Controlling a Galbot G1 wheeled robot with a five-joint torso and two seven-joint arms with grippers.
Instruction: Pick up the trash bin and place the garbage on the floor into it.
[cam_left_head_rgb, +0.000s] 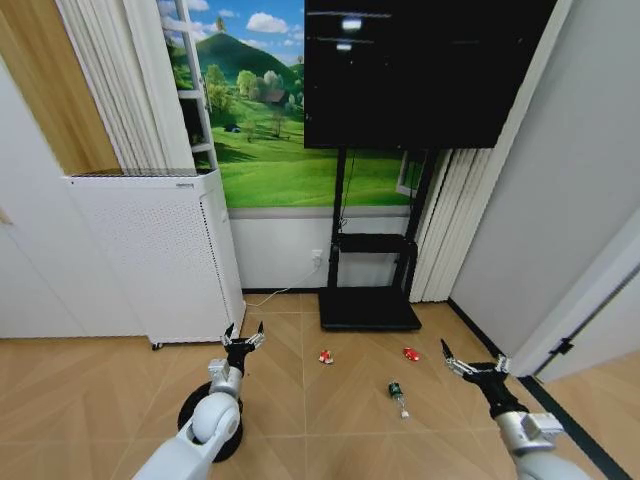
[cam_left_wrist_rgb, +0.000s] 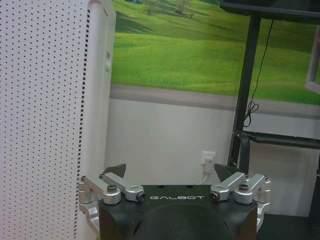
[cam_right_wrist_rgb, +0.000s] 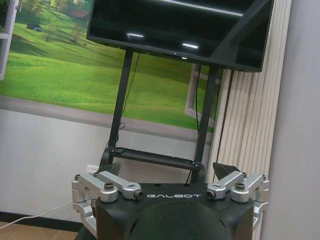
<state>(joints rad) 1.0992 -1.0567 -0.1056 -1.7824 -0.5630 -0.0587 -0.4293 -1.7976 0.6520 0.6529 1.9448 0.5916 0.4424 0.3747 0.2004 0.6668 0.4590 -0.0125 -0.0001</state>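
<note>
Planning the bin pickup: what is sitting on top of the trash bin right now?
The left arm hangs over the trash bin, hiding most of its opening. Only black rim shows on either side, so its contents cannot be seen. The left gripper is past it, jaws open.

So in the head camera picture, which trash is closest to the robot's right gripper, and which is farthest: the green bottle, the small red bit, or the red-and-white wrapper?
From the right gripper:
1. Small red bit, just to its left.
2. Green bottle, left and nearer the robot.
3. Red-and-white wrapper, farthest left, toward the left gripper.
</note>
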